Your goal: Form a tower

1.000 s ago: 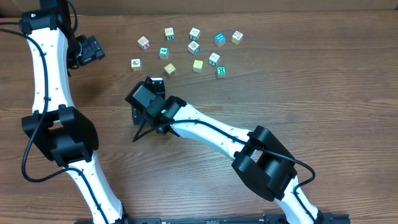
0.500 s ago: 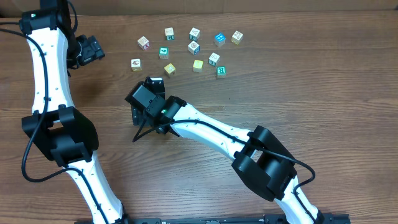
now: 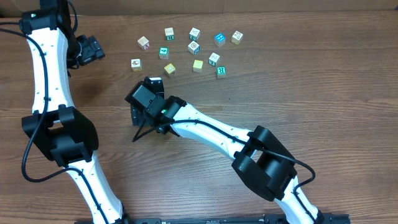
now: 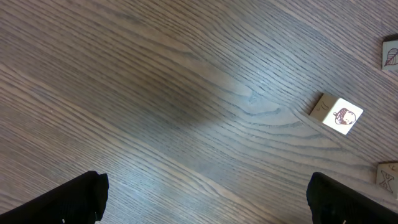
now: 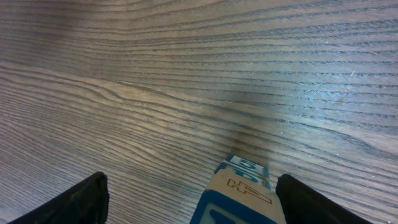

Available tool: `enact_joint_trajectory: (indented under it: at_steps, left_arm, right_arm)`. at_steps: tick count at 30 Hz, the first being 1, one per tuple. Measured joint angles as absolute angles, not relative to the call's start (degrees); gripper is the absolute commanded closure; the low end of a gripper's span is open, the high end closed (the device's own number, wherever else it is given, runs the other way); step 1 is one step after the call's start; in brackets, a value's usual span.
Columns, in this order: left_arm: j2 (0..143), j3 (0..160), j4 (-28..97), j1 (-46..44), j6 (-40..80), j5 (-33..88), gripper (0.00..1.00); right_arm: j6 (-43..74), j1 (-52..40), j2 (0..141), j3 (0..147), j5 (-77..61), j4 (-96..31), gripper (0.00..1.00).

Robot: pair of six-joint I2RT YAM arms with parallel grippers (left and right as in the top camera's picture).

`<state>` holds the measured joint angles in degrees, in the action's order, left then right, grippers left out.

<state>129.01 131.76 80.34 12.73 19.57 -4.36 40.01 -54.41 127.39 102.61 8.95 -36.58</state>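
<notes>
Tower (image 5: 241, 190) of letter cubes stands on the worktop (image 5: 186, 74) between the parted fingers (image 5: 81, 199) of the right gripper (image 5: 199, 202); left gripper (image 4: 205, 199) hangs wide apart near a loose cube (image 4: 339, 115).

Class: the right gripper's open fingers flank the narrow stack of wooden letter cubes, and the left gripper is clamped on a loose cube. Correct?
No. The left gripper is open and empty; the left wrist view shows the pale wooden picture cube lying loose on the wooden table.
</notes>
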Motion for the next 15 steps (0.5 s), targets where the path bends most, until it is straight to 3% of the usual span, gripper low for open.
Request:
enact_joint_trajectory:
  at_steps: [15]
  left_arm:
    - [129.01,131.76,80.34,12.73,19.57,-4.36,0.01]
  right_arm:
    - [39.88,-54.37,127.39,102.61,8.97,-39.11,0.14]
